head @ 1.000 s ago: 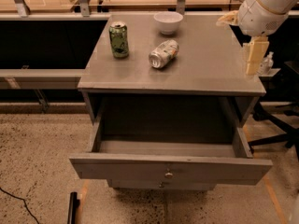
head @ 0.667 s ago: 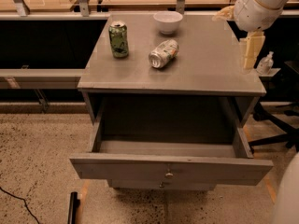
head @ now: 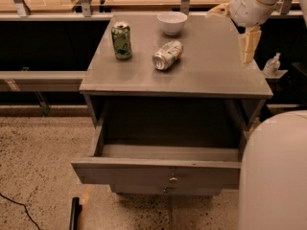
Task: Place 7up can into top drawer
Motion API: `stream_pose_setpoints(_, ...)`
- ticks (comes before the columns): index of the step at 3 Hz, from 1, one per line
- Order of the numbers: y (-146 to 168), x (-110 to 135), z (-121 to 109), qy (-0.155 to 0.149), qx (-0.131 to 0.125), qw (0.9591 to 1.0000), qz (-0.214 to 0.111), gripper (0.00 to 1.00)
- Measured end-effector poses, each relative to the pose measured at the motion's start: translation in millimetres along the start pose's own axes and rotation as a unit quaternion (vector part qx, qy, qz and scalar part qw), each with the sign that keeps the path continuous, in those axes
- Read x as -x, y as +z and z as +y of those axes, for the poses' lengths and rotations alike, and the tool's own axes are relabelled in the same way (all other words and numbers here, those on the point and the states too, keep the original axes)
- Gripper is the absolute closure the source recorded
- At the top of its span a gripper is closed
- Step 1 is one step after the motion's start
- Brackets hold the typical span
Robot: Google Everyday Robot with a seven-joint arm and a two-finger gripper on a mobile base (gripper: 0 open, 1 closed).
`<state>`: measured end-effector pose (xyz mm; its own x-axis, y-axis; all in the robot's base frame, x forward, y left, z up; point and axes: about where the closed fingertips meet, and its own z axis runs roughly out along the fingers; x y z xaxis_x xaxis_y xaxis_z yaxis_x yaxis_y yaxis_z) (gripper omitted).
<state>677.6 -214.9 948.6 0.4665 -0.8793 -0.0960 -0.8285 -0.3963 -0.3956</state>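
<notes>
The 7up can (head: pixel 168 55) lies on its side on the grey cabinet top (head: pixel 211 75), silver with green patches and a red-orange mark. The top drawer (head: pixel 156 172) is pulled out below, with an empty dark interior and a small round knob on its flat front. My gripper (head: pixel 249 46) hangs above the right edge of the cabinet top, well to the right of the can, with nothing in it.
A dark green can (head: pixel 122 40) stands upright at the back left of the top. A white bowl (head: pixel 172 22) sits at the back centre. My pale body (head: pixel 273 171) fills the lower right. A small bottle (head: pixel 272 65) stands right of the cabinet.
My gripper has moved a little left and up along the cabinet's right edge. My body has come into view at the lower right. The cans and drawer have not moved.
</notes>
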Motion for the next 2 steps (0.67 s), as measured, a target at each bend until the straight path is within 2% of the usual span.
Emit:
stream_pose_setpoints(1, 10, 0, -21, -0.042, -0.008, 0.9991, 0.007, 0.00)
stream_pose_setpoints(2, 19, 5, -40, -0.083, -0.009, 0.9963, 0.023, 0.00)
